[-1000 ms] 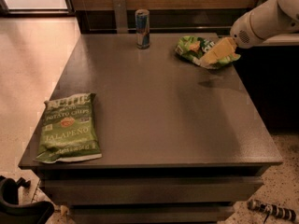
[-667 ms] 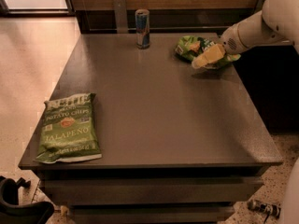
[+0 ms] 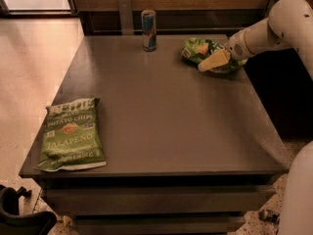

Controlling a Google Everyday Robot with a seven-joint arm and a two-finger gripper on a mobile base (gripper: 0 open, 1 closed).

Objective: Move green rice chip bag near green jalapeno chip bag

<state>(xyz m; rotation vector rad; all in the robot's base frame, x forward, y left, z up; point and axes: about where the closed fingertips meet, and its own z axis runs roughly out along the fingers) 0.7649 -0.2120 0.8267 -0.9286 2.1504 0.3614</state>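
Note:
The green rice chip bag (image 3: 199,50) lies at the far right of the dark table, small and bright green with orange chip pictures. My gripper (image 3: 213,61) reaches in from the right on the white arm (image 3: 274,28) and sits right on the bag's near right side, covering part of it. The green jalapeno chip bag (image 3: 71,134) lies flat at the table's near left corner, far from the gripper and the rice bag.
A blue-and-silver can (image 3: 148,30) stands upright at the table's (image 3: 166,111) far edge, left of the rice bag. A wooden wall and a dark ledge run behind the table. Pale floor lies to the left, and dark robot parts show at the bottom left.
The arm has swung in from the right, and the gripper has moved left and a little down onto the rice chip bag. The rice bag has shifted slightly left; neither the jalapeno bag nor the can has moved.

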